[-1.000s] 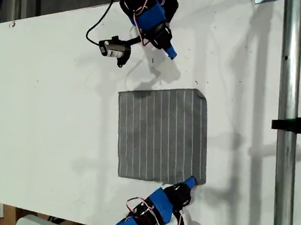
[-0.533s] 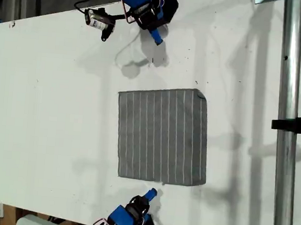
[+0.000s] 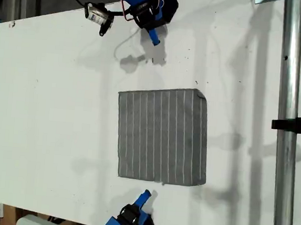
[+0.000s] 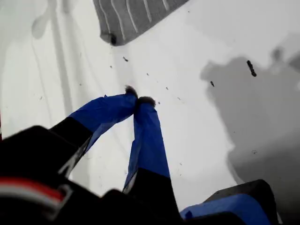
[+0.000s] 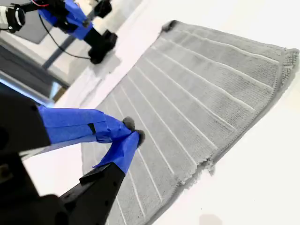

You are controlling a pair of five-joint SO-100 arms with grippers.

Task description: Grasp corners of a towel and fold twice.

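Judging by its compact square shape, the towel (image 3: 162,136) lies flat mid-table (image 3: 45,108), but the folding is not finished yet. My first gripper (image 4: 138,100) and my second gripper (image 5: 133,131) sit clear of it, jaws pressed together on nothing.

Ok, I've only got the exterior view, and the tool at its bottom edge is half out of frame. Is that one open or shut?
Observer: Shut. The second wrist view shows my second tool with its taped tips meeting and nothing between them.
Operator: And the one at the top of my view?
Observer: Also shut and empty. In the first wrist view, my first tool has its tips touching, apart from the towel.
Operator: Is the towel's edge tidy?
Observer: Not quite. The second wrist view shows a frayed bit on the edge nearest my second tool.
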